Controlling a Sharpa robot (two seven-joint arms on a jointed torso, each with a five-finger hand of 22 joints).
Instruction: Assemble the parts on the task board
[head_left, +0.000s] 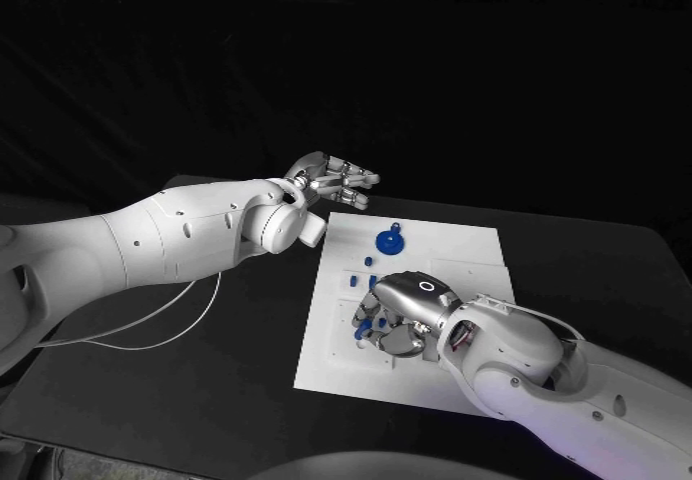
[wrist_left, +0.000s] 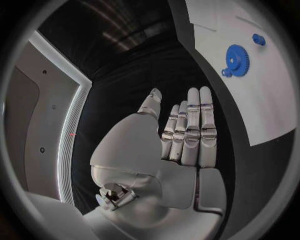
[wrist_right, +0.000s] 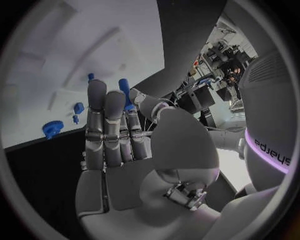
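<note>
Nearest, the right hand (head_left: 397, 318) is held above the white board (head_left: 462, 250), fingers curled over small blue parts (head_left: 364, 328); whether it grips one is unclear. Beyond it lies the blue gear (head_left: 388, 242); the left hand (head_left: 335, 180) hovers empty, fingers straight, off the far-left corner.

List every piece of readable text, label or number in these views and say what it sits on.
"edeys": dark, mirrored-looking letters on the white arm shell in the right wrist view.
No print is visible on the task board, the blue gear, the left hand or the right hand.
</note>
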